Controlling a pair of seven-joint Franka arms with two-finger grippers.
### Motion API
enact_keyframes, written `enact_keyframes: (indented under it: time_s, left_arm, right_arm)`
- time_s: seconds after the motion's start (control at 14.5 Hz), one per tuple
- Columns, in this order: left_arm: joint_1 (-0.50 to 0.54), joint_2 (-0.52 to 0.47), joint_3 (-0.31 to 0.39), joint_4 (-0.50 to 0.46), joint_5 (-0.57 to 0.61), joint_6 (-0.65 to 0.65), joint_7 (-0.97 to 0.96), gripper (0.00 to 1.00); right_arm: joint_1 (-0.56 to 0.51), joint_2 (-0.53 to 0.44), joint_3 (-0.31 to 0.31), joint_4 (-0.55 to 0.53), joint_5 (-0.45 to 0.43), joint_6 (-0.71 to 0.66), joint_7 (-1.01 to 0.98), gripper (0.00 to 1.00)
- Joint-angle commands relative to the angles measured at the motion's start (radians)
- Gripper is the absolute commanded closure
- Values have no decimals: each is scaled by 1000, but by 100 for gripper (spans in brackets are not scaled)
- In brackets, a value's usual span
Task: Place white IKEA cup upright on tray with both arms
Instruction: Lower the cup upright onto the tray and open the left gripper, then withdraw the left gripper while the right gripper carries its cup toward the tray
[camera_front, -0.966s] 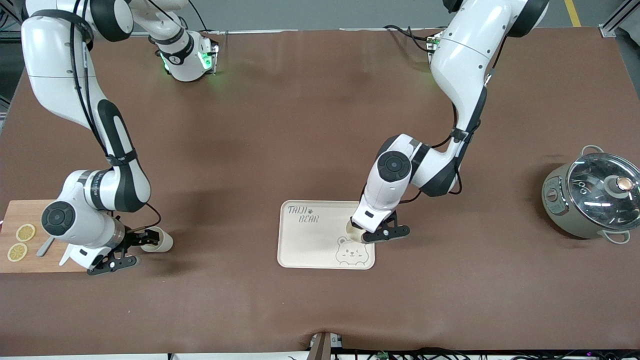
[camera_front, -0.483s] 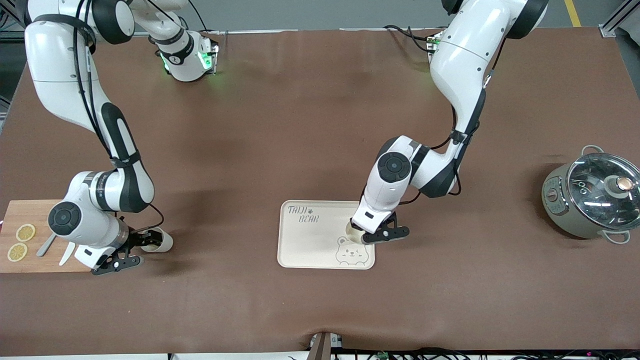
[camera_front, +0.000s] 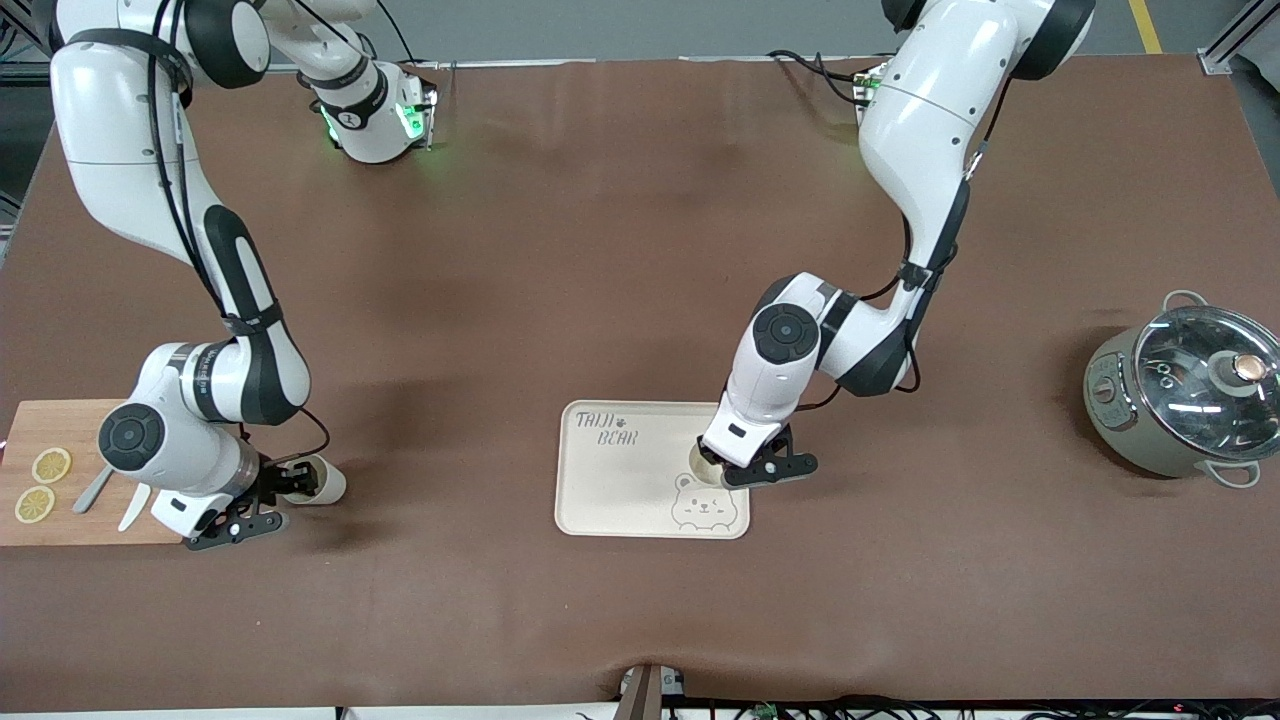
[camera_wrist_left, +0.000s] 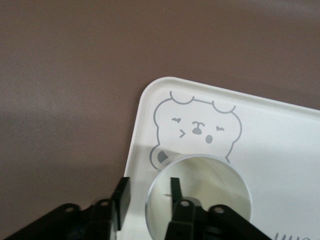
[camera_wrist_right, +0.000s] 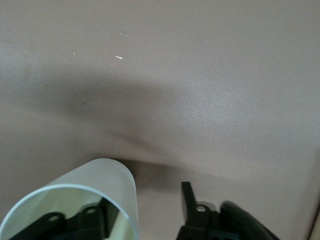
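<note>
Starting at the right arm's end of the table, a wooden cutting board (camera_front: 70, 525) carried two lemon slices (camera_front: 50, 465). Just beside it, a white cup (camera_front: 326, 483) lay on its side on the bare table (camera_front: 640, 250), well apart from the tray (camera_front: 610, 490). Its long axis ran along the table and its mouth faced the right gripper (camera_front: 272, 489). That gripper sat low at the mouth with its fingers (camera_wrist_right: 186, 195) partly open: one seemed to reach inside the rim, the other stood clear outside the wall, so nothing was gripped. Tipping this cup up and carrying it over looked like the right arm's job, being far nearer.

On the tray, beside the bear drawing (camera_front: 703, 505), a second white cup (camera_front: 700, 462) stood upright. The left gripper (camera_wrist_left: 148, 192) straddled its rim, one finger inside and one outside, parted and not pinching it.

A lidded pot (camera_front: 1185, 405) stood well apart toward the left arm's end, out of the way.
</note>
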Motion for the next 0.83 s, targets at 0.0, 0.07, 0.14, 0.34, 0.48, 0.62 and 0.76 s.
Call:
enact_keyframes:
  time_s: [0.0,0.07,0.14,0.34,0.48,0.62,0.76]
  left_arm:
    - [-12,-16,11,21,26,-9,-80,0]
    - [-12,-19,11,20,24,-20,-87,0]
    - [-12,-31,11,21,24,-43,-87,0]
    - [-3,-98,8,21,20,-162,-84,0]
    - [5,-160,3,21,17,-266,-78,0]
    - [20,-230,8,21,-2,-372,-58,0]
    - [89,-289,2,21,-38,-478,75,0]
  right_arm:
    - [-2,-1,6,0,-1,1,-2,74]
    - [-2,-1,6,0,-1,1,-1,81]
    - [-2,-1,6,0,0,1,-1,87]
    - [-3,-1,6,2,34,0,5,100]
    - [-5,-1,6,2,38,-2,5,100]
    - [-3,-1,6,5,38,-2,5,100]
    - [-3,-2,6,9,38,-5,5,100]
